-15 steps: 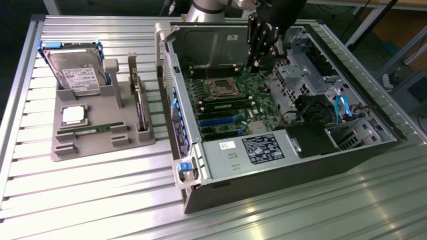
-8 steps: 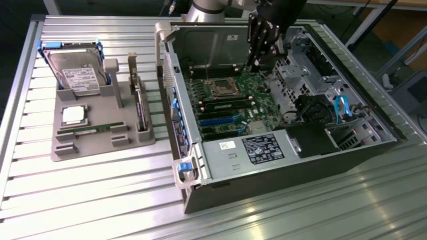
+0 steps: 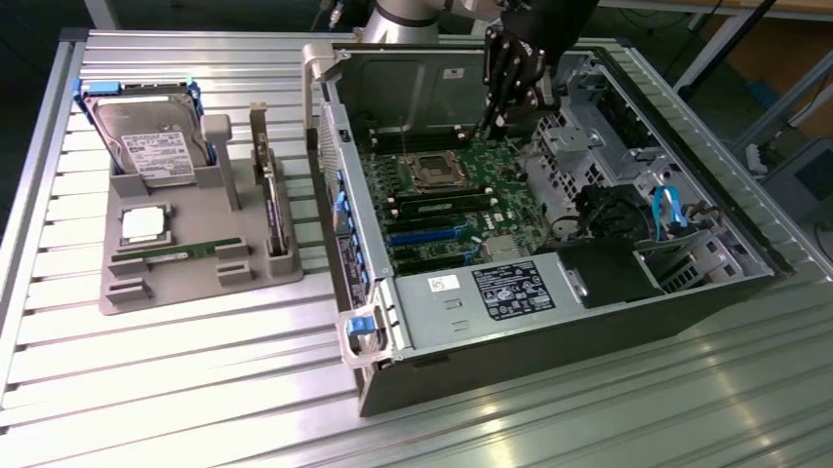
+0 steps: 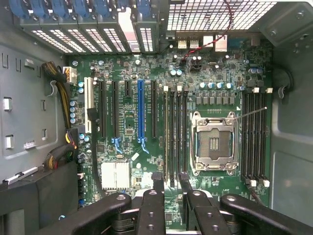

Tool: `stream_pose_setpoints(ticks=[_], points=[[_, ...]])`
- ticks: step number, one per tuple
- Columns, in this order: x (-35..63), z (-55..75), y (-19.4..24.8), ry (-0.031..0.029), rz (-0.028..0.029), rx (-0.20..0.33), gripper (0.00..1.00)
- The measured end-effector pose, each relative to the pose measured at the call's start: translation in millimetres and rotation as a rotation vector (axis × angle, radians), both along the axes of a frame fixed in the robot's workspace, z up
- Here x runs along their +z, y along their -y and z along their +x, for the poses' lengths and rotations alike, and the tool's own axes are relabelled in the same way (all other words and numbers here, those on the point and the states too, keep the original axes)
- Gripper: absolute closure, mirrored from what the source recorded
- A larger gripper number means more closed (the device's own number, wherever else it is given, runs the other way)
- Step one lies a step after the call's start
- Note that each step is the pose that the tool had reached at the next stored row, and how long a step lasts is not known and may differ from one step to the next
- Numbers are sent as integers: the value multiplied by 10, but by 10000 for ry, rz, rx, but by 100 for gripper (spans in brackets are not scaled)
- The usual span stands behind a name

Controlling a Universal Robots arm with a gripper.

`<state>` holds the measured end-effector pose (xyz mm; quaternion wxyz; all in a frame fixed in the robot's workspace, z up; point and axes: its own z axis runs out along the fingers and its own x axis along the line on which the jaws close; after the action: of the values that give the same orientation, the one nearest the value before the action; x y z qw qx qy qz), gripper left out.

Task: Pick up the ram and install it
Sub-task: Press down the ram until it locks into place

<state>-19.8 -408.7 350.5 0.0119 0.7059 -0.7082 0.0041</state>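
Note:
The ram (image 3: 178, 252) is a thin green stick lying flat in a slot near the front of the grey holder tray (image 3: 195, 283), at the exterior view's left. My gripper (image 3: 505, 115) hangs inside the open computer case, far from the ram, over the back part of the green motherboard (image 3: 450, 190). In the wrist view its black fingers (image 4: 157, 182) stand slightly apart with nothing between them, so the gripper (image 4: 170, 178) is open. It sits just above the long black memory slots (image 4: 175, 132) beside the empty processor socket (image 4: 213, 142).
The tray also carries a hard drive (image 3: 150, 141), a square silver processor chip (image 3: 143, 224) and an upright expansion card (image 3: 267, 185). The case walls (image 3: 332, 146), drive cage (image 3: 586, 146) and power supply (image 3: 521, 288) ring the motherboard. Cables (image 4: 63, 107) run along one case side.

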Motion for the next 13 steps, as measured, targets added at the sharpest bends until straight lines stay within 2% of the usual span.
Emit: stream_pose_setpoints(ticks=[1,3,6,13], points=[[0,0,0,0,1,0,76],[0,0,0,0,0,0,90],[0,22,0,0,0,0,90],[0,334,6,-47,0,1,90]])
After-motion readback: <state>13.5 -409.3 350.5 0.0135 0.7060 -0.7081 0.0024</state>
